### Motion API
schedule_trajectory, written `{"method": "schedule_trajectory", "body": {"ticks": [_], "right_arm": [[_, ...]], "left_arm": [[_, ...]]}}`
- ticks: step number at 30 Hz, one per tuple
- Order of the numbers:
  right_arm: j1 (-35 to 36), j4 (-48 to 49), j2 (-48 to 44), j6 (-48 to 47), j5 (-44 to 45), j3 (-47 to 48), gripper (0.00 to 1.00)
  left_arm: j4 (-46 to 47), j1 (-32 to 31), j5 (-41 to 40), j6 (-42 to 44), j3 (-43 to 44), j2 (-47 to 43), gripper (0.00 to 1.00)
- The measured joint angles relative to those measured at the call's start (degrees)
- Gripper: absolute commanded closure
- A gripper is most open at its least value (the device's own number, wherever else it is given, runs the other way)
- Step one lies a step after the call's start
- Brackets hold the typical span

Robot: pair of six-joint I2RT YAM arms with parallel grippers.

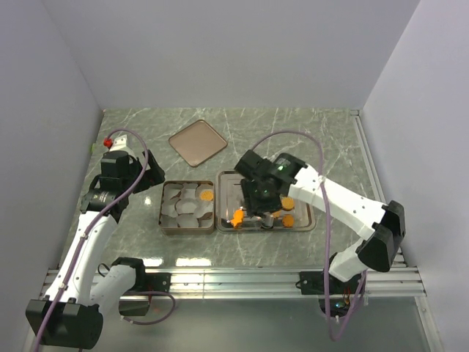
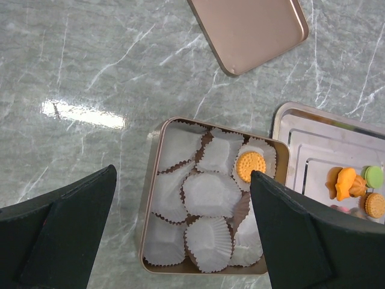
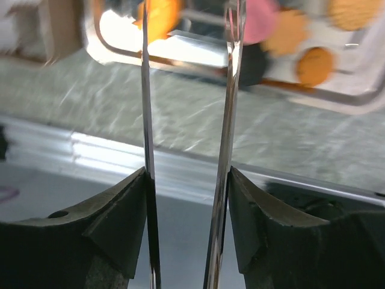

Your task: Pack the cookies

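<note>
Table (image 1: 293, 139) was grey-green marble, veined white. Square tin (image 2: 146, 198) was bronze-gold, its paper cups (image 2: 210, 192) white. Far lid (image 2: 249, 27) was matte copper-brown. Tray (image 2: 313, 156) at right was plain silver. Cookies (image 1: 287, 203) were mostly orange: an orange round (image 2: 250, 165) in the tin and an orange figure (image 2: 346, 182) on the tray. Green cookie (image 2: 374, 176) was pale, pink cookie (image 3: 260, 18) soft, dark cookie (image 3: 252, 63) near black. Arms (image 1: 344, 202) were white with black joints; cables (image 1: 291, 133) lilac.

Even bright overhead light, glare streak on the table (image 2: 84, 114), blurred right-wrist view
</note>
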Motion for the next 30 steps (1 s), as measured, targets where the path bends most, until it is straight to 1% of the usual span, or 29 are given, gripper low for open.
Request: {"method": "schedule_trajectory", "body": {"ticks": [4, 7, 12, 15, 16, 26, 30], "right_arm": [[4.59, 2.25, 2.64, 1.53, -1.77, 0.04, 0.40], [5.07, 2.47, 5.57, 2.36, -1.75, 0.42, 0.40], [5.49, 0.48, 11.91, 2.97, 0.55, 4.70, 0.40], [5.95, 0.37, 13.18, 2.97, 0.81, 5.20, 0.40], [6.23, 0.24, 13.31, 2.99, 0.68, 5.20, 0.41], [10.27, -0.35, 14.82, 4.33, -1.27, 5.22, 0.61], [10.45, -0.68, 14.82, 4.55, -1.44, 5.25, 0.64]], "left_arm": [[0.00, -0.02, 0.00, 0.02, 0.00, 0.00, 0.01], [0.00, -0.04, -0.02, 0.02, 0.00, 0.00, 0.01], [-0.02, -0.31, -0.04, 0.00, 0.00, -0.35, 0.00], [0.00, -0.66, -0.04, 0.00, 0.00, -0.83, 0.01], [-0.02, -0.74, -0.07, 0.00, 0.00, -0.94, 0.01], [0.00, -1.01, -0.24, 0.00, 0.00, -2.05, 0.00], [-0.02, -1.01, -0.31, 0.00, 0.00, -2.05, 0.01]]}}
